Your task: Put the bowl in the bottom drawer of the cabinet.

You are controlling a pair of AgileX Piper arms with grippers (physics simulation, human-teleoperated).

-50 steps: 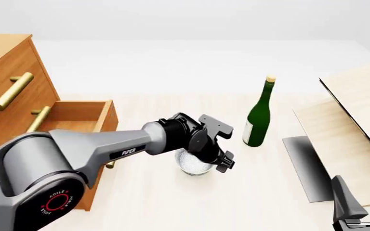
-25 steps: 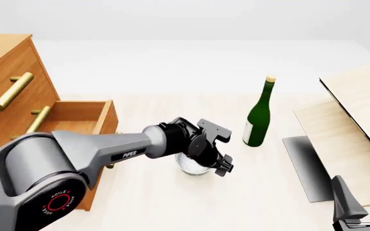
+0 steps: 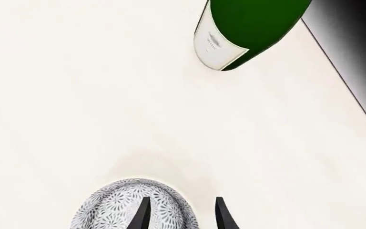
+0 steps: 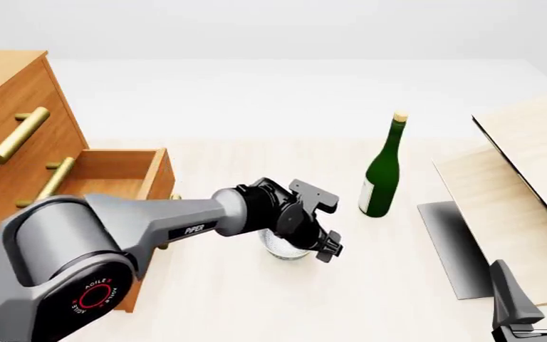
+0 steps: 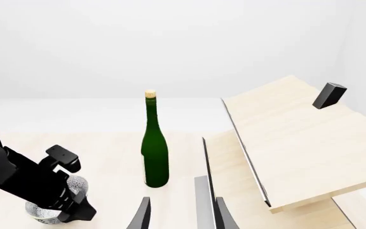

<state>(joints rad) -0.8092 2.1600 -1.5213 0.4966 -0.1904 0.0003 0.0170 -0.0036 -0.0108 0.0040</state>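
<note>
Orange-brown wood fills the left side of the front view: the cabinet (image 4: 8, 142) stands tall at the counter's (image 4: 236, 299) left edge, brass bar handles on its drawers, and the bottom drawer (image 4: 112, 174) is pulled out and open to the top. Over on the right, pale wooden panels (image 4: 525, 171) lean at an angle above a flat grey sheet (image 4: 449, 242) lying on the counter. The left arm (image 4: 131, 228) sweeps in low from the near left, reaching across in front of the open drawer. A green bottle (image 4: 382, 171) stands upright near the middle, well clear of the cabinet, just beyond the arm's tip. Down at the centre sits the bowl (image 4: 285, 246), white with grey speckles, resting on the counter between drawer and bottle. The left gripper (image 4: 323, 246) is right on it: in the left wrist view its fingers (image 3: 139, 215) are narrowly parted, one over the bowl's inside and one outside, straddling the rim; actual contact cannot be told. The right gripper (image 4: 540, 288) waits at the near right corner, its fingers (image 5: 141, 215) spread apart and holding nothing.
</note>
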